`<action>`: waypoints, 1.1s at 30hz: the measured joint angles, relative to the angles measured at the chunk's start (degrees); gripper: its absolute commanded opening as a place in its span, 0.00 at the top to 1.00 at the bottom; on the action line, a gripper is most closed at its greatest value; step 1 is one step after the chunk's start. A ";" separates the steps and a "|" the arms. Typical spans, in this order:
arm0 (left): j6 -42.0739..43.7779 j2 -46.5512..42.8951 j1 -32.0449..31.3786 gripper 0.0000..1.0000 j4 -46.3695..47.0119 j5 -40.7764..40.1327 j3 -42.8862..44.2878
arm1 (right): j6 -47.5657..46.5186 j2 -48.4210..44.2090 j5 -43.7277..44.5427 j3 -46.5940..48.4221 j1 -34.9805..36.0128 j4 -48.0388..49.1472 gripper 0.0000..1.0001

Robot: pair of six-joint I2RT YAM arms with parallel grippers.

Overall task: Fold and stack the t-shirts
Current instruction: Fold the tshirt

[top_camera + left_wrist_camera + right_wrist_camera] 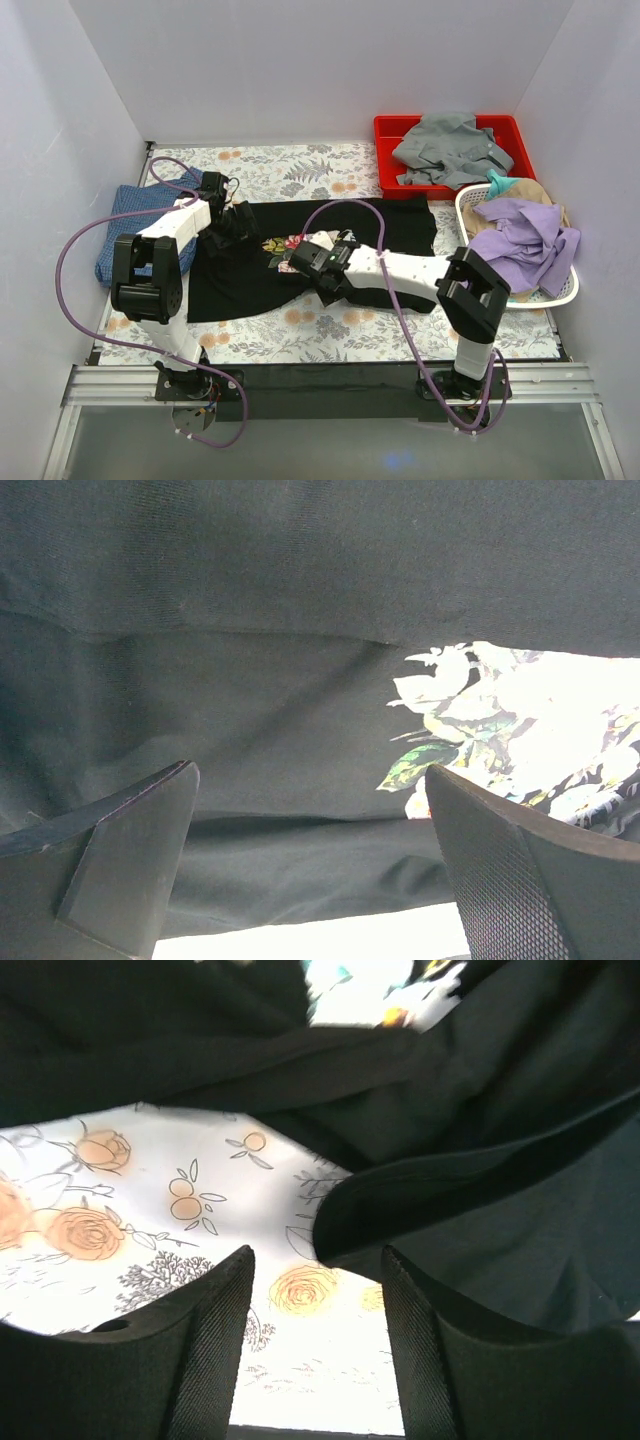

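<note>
The black t-shirt [390,225] lies spread on the floral table cover, its rose print [280,245] near the middle. The mottled blue t-shirt [135,225] lies folded at the far left. My left gripper [238,225] is open low over the black shirt's left part. In the left wrist view black cloth [250,630] and the print [520,720] fill the frame between the spread fingers [540,870]. My right gripper [302,262] is open by the shirt's lower middle. In the right wrist view the gripper [315,1280] is empty above bare table cover, with a black shirt edge [500,1160] just ahead.
A red bin [385,130] holding grey cloth stands at the back right. A white basket [560,292] with purple and tan clothes sits at the right edge. White walls close in the left, back and right sides. Purple cables loop over both arms.
</note>
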 measured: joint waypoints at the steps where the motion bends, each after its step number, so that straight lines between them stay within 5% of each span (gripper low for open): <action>1: 0.02 0.00 0.00 0.05 0.09 0.00 0.00 | 0.26 0.85 0.74 0.00 0.81 -0.20 0.39; 14: 0.00 0.00 0.00 0.05 0.28 -0.22 -0.13 | 7.80 7.76 16.59 0.85 4.74 -8.44 0.30; 17: 0.00 0.00 0.00 0.03 0.28 -0.24 -0.13 | 9.38 9.29 18.51 0.74 4.70 -9.42 0.46; 21: -0.09 -0.07 0.00 0.02 0.48 -0.46 -0.35 | 11.28 8.96 20.28 0.31 4.70 -10.01 0.80; 33: -0.20 -0.37 0.00 0.02 0.94 -0.44 -0.98 | 14.01 -5.16 20.90 -3.10 4.13 -16.48 0.92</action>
